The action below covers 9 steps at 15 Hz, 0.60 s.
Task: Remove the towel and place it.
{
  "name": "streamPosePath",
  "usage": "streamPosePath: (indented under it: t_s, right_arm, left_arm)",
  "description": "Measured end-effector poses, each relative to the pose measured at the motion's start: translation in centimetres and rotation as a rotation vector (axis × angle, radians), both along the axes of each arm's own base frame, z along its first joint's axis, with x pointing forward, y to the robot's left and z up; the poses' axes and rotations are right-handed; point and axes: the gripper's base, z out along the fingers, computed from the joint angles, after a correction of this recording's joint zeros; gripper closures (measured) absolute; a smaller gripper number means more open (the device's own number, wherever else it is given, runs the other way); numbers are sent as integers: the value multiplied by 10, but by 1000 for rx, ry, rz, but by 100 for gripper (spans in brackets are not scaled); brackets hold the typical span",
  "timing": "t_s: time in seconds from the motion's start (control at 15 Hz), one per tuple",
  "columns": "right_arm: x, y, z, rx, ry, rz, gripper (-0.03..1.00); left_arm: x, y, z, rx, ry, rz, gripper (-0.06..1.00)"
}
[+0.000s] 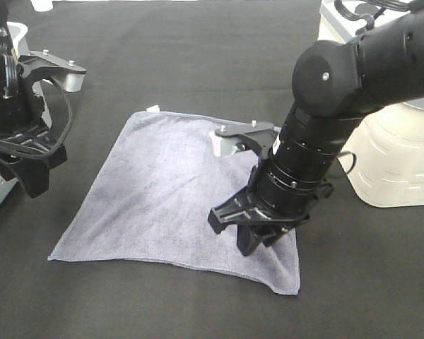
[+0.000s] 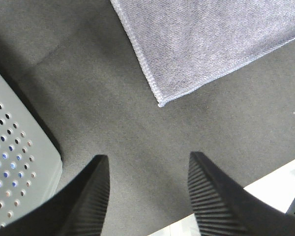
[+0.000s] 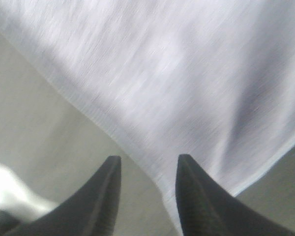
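Work surface: a black table covering point(image 1: 198, 63) fills the scene, with a white moulded base point(image 1: 389, 162) at the right edge and a grey perforated basket point(image 2: 14, 147) at the left. The towel point(image 1: 177, 191) lies spread mostly flat on the covering near the centre, one layer, with its stitched hem visible and a small white tag point(image 1: 152, 108) at the far corner. A raised crease runs through the near right corner. The right gripper point(image 1: 258, 229) is down over the towel's near right part, close to the front hem; in the right wrist view its two dark fingers point(image 3: 105, 196) stand apart, straddling the hem with nothing between them, though that picture is motion-blurred and contact with the cloth cannot be confirmed. The left gripper point(image 2: 147, 196) hangs off the towel's left side above bare covering, beside the basket; its ribbed fingers point(image 2: 214, 191) are spread and empty, with the towel's nearest corner well clear of them. Status, as judged: the towel is already out in the open and laid out, so the removal part looks done and placement is at or near its end. Remaining: the right arm has to clear the cloth without dragging the hem. Risk: a snagged edge would wrinkle the corner further.
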Motion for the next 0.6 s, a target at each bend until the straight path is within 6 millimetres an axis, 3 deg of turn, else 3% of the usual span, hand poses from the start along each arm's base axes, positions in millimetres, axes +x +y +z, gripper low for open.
streamPosePath:
  t_s: [0.33,0.6]
  right_arm:
    - [2,-1,-38,-87,79,8,59]
    - [-4,-2,-46,-114,171,-7,59]
  left_arm:
    - [0,0,0,-5,2,3,47]
    - [0,-1,0,-6,2,4,47]
